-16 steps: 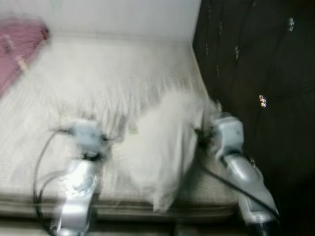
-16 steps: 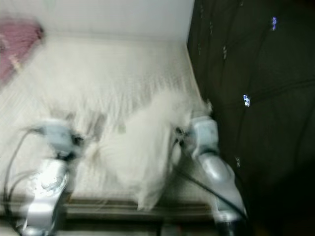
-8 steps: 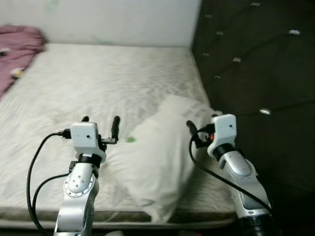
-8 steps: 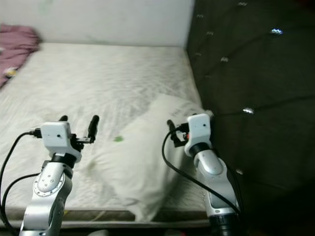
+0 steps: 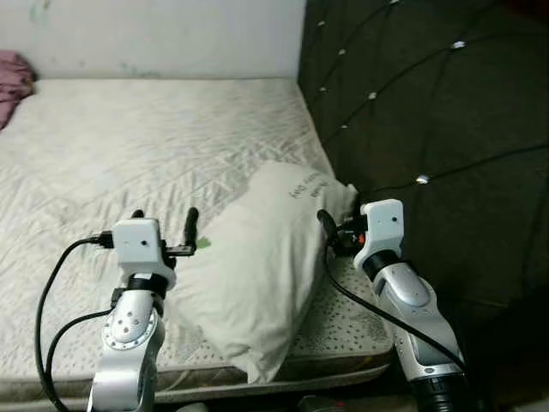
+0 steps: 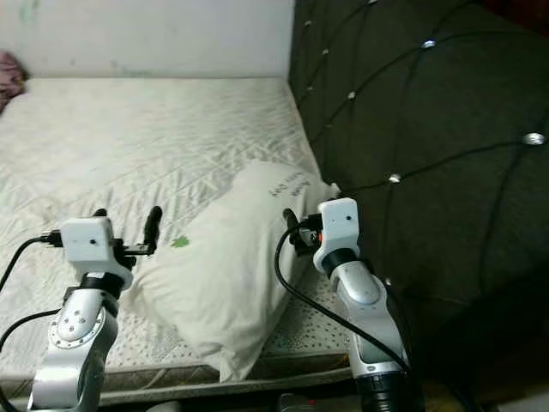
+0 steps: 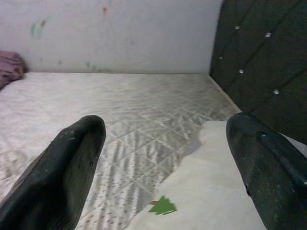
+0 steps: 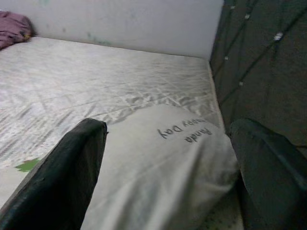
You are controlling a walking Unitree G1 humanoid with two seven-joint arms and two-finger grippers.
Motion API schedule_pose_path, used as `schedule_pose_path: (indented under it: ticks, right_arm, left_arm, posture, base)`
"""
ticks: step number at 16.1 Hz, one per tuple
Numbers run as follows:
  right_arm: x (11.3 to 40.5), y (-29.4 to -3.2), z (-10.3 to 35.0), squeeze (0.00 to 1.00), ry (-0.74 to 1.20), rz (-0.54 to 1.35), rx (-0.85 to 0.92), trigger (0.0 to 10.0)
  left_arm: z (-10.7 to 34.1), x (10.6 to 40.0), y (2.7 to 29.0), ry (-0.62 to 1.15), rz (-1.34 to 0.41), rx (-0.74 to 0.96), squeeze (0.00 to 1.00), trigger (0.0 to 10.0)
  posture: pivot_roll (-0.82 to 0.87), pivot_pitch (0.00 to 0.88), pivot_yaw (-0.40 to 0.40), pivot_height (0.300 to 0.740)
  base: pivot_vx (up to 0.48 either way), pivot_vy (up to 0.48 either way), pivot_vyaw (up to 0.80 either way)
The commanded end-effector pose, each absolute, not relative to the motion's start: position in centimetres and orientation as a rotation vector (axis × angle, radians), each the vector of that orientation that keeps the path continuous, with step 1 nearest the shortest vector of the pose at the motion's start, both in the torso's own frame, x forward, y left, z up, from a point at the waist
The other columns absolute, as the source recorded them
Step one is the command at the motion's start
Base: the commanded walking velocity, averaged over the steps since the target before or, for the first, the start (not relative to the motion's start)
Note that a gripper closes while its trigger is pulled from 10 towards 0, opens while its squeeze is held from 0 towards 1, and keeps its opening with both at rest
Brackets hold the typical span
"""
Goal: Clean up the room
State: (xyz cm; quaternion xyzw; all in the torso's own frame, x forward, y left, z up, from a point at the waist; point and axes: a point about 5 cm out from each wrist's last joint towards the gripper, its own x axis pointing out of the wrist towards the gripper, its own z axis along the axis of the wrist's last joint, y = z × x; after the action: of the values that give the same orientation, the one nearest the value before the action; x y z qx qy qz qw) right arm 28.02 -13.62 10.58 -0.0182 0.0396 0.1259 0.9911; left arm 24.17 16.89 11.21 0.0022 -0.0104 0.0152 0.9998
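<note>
- A bare quilted mattress (image 5: 129, 146) filled the scene, with a white wall (image 5: 163, 34) at the far side and a dark tufted headboard (image 5: 429, 103) on the right.
- A white pillow (image 5: 257, 266) lay at the near right corner of the mattress, beside the headboard.
- The left gripper (image 7: 163, 158) hovered at the pillow's left edge, fingers spread and empty.
- The right gripper (image 8: 168, 158) hovered at the pillow's right side, fingers spread and empty.

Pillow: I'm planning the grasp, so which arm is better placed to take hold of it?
Probably the right: the right gripper hangs open at the pillow's edge near the headboard; the left gripper sits beside its lower corner.
</note>
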Motion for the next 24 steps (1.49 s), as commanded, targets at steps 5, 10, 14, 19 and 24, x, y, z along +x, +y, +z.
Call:
schedule_pose_path:
  ticks: [5, 10, 14, 19, 24]
  right_arm:
    - [28.4, -13.8, 11.3, 0.00, 0.049, 0.230, -0.013, 10.0]
    - [28.3, -13.7, 11.3, 0.00, 0.049, 0.242, -0.008, 10.0]
    - [28.4, -13.7, 11.3, 0.00, 0.042, 0.241, -0.011, 10.0]
    - [28.3, -14.1, 11.8, 0.00, -0.025, 0.141, -0.036, 10.0]
    - [27.9, -13.4, 11.4, 0.00, -0.014, 0.167, -0.077, 10.0]
  left_arm:
    - [11.8, 24.5, 17.1, -0.050, 0.015, 0.027, 0.00, 10.0]
    - [11.9, 24.5, 17.1, -0.052, 0.034, 0.017, 0.00, 10.0]
    - [11.7, 24.4, 17.3, -0.044, 0.065, 0.004, 0.00, 10.0]
    - [11.5, 24.2, 17.8, -0.072, 0.119, 0.015, 0.00, 10.0]
    - [11.8, 23.9, 18.3, -0.085, 0.171, 0.055, 0.00, 10.0]
  posture:
    - [-0.08, 0.000, 0.001, 0.740]
    - [-0.08, 0.000, -0.004, 0.672]
    - [-0.08, 0.000, -0.009, 0.628]
    - [-0.08, 0.000, -0.016, 0.628]
    - [-0.07, 0.000, -0.044, 0.628]
  base:
    - [0.000, 0.000, 0.00]
    - [0.000, 0.000, 0.00]
    - [0.000, 0.000, 0.00]
    - [0.000, 0.000, 0.00]
    - [0.000, 0.000, 0.00]
